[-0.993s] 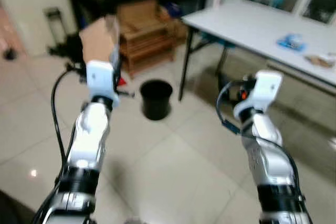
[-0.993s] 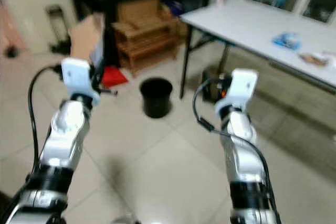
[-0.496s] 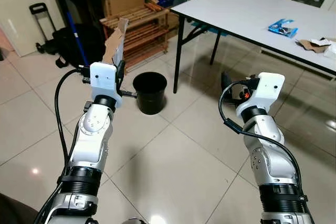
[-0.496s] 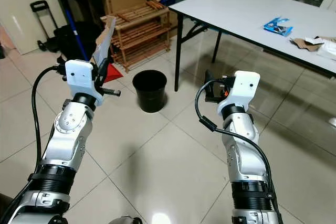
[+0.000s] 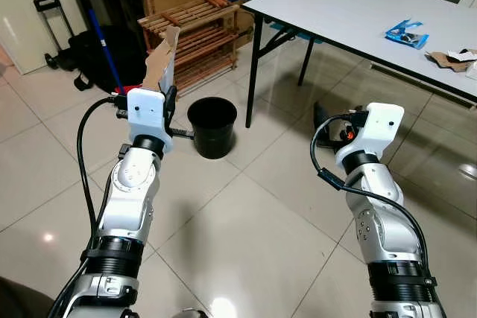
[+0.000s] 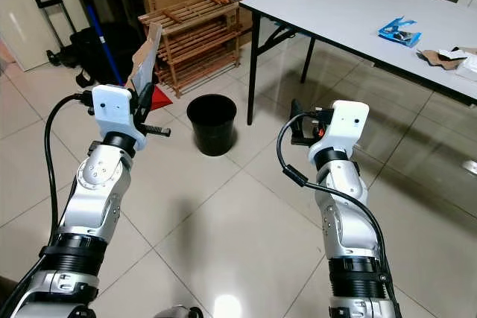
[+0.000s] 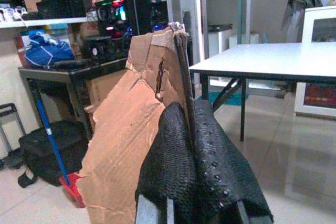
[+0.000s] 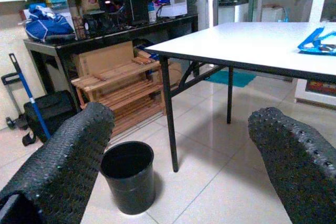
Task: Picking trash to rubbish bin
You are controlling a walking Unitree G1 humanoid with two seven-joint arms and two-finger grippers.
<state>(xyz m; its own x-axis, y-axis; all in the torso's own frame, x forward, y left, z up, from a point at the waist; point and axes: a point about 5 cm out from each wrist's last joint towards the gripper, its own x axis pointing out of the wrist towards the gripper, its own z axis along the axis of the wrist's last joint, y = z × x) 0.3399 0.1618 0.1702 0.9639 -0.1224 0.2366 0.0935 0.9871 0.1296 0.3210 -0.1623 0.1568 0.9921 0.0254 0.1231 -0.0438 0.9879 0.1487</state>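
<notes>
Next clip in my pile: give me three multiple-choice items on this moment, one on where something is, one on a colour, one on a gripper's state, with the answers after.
1. Where does the rubbish bin stand?
A. On the white table
B. On the tiled floor by the table's leg
C. On the wooden rack

2. What colour is the bin?
A. Black
B. Red
C. White

3. How are the left gripper's jaws?
A. Wide open, holding nothing
B. Shut on a blue packet
C. Shut on the cardboard piece

Answers: 1 B, the bin sits on the floor beside the white table's dark leg. 2 A, bin and rim are black. 3 C, the left wrist view shows both jaws pressed against the cardboard's edge, while the right gripper is open.
</notes>
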